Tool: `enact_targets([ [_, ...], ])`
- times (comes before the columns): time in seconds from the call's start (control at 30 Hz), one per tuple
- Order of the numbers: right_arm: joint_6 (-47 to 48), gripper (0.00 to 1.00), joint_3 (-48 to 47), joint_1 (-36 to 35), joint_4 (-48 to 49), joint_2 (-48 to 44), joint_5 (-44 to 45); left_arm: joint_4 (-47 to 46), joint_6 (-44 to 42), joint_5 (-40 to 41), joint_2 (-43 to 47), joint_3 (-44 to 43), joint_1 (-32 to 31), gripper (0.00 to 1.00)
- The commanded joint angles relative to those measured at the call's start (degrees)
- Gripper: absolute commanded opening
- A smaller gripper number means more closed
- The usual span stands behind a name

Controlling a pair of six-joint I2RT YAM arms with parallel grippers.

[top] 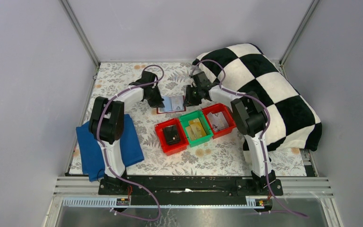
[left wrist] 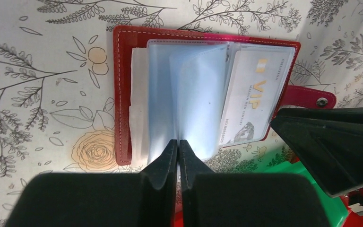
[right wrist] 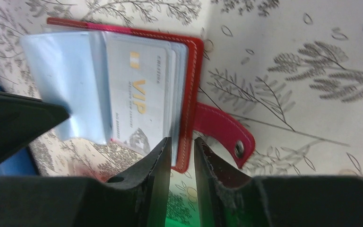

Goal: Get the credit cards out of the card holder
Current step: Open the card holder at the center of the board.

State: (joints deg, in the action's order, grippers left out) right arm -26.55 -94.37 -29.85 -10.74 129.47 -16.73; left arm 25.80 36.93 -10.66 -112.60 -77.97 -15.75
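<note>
The dark red card holder (top: pixel 171 105) lies open on the floral table between both arms. In the left wrist view its cover (left wrist: pixel 123 94) frames light blue sleeves (left wrist: pixel 194 94). A pale credit card (left wrist: pixel 253 94) marked VIP sits in the right sleeve, and a whitish card edge (left wrist: pixel 138 94) shows at the left. My left gripper (left wrist: pixel 177 142) is shut, pinching the near edge of a raised sleeve leaf. My right gripper (right wrist: pixel 183 141) straddles the holder's right edge (right wrist: pixel 189 94), next to the strap tab (right wrist: pixel 222 127) and the VIP card (right wrist: pixel 137 94).
Three bins stand just in front of the holder: a red bin (top: pixel 159 137) with a black boxy object (top: pixel 171 134), a green bin (top: pixel 207 131) with yellow-tan items, and another red bin (top: pixel 227 113). A blue cloth (top: pixel 132 144) lies left and a checkered cloth (top: pixel 264 90) right.
</note>
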Motion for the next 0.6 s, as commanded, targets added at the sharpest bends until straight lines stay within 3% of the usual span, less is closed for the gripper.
enact_targets([
  [0.0,3.32,0.32,1.46,-0.3,-4.99,-5.98,3.6,-0.01,-2.26,3.37,5.47,-1.77,-0.25,0.12],
  [0.13,4.54,0.35,0.44,-0.3,-5.9,-8.26,4.31,2.73,-2.7,8.89,7.17,-3.05,-0.25,0.39],
  [0.27,4.06,0.4,-0.37,-0.28,-5.68,-9.44,3.7,0.93,-3.67,10.26,10.18,-2.18,-0.33,0.41],
  [0.4,1.85,0.39,-0.83,-0.29,-4.15,-8.9,1.3,-8.88,-3.37,5.33,15.45,3.42,-0.49,0.44],
  [0.5,0.37,0.39,-1.77,-0.28,-3.07,-7.49,-0.49,-11.3,-2.73,-0.14,13.78,3.82,-0.92,0.56],
  [0.57,-0.5,0.39,-2.83,-0.24,-2.75,-5.96,-1.59,-10.6,-2.76,-3.5,10.85,2.49,-1.01,0.56],
])
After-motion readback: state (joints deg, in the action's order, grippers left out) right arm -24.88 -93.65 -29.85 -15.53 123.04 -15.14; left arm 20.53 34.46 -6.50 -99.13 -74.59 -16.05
